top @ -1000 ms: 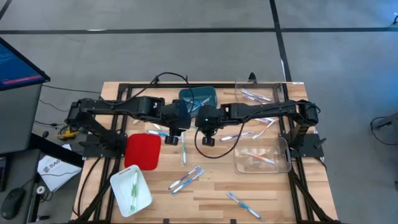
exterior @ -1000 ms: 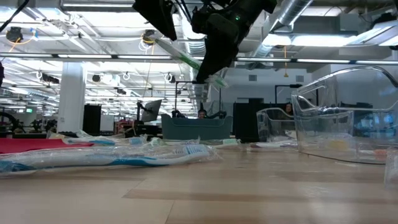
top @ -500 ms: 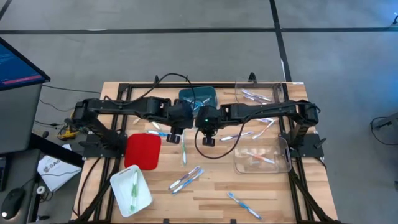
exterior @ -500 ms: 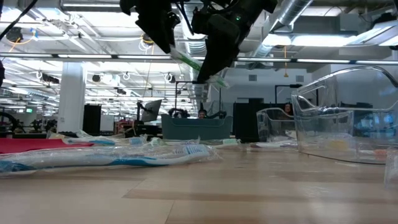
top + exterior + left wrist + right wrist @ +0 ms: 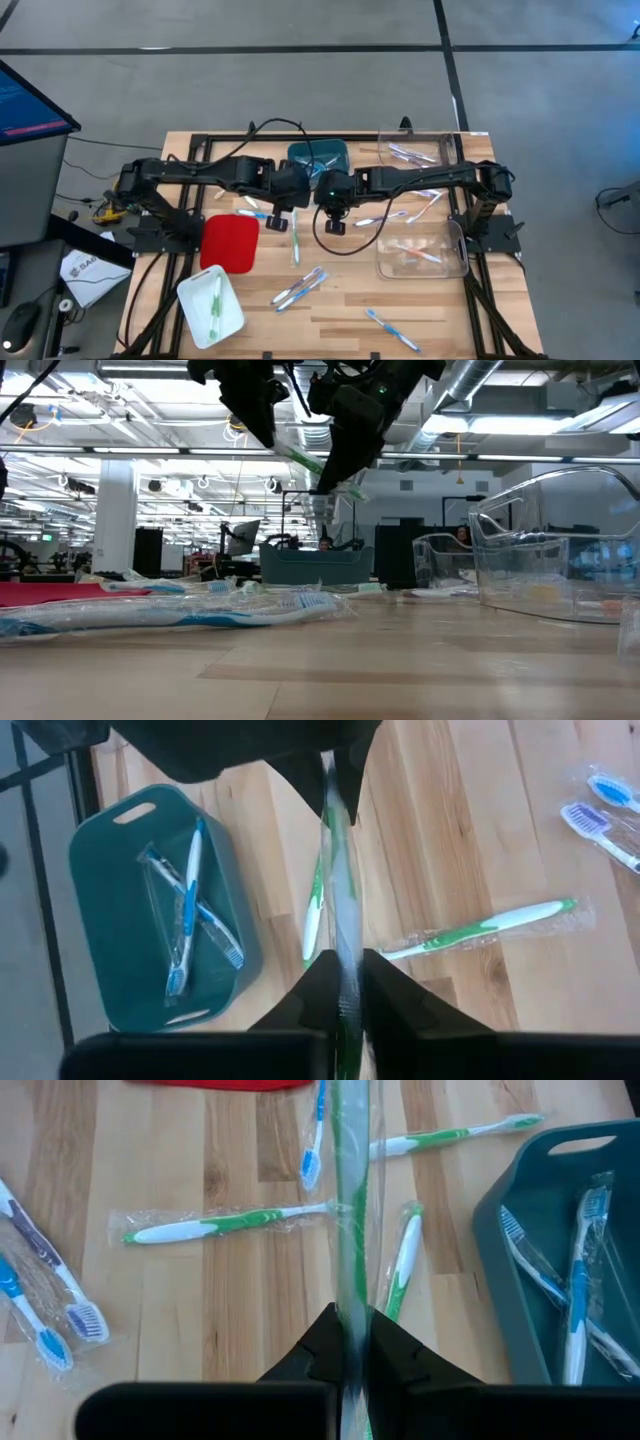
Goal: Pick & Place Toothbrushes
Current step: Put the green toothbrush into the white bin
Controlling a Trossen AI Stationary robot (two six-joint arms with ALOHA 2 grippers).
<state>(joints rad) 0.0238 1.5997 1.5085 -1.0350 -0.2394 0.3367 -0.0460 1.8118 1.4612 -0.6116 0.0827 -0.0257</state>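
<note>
1. Above the middle of the table, the left gripper (image 5: 342,982) and the right gripper (image 5: 352,1342) meet over one wrapped green toothbrush (image 5: 350,1210). Each gripper's two dark fingers are pinched nearly shut on an end of it, so it hangs between them, clear of the wood.
2. The toothbrush looks light, thin and fairly stiff. Its clear wrapper is probably slippery and crinkly, so a grip across the handle, as both wrist views show, seems safer than one on the loose film.
3. More wrapped toothbrushes lie scattered on the table (image 5: 330,320) below, green and blue ones among them (image 5: 225,1223).
4. A teal tub (image 5: 318,156) sits just behind the grippers and holds a few blue toothbrushes (image 5: 185,910) lying crossed.
5. A red tray (image 5: 229,242) lies near the left arm; nothing can be seen in it.
6. A white tray (image 5: 211,305) at the front left holds green toothbrushes.
7. Two clear bins stand on the right: the back one (image 5: 412,152) holds pink-purple toothbrushes, the front one (image 5: 420,252) orange-red ones.
</note>
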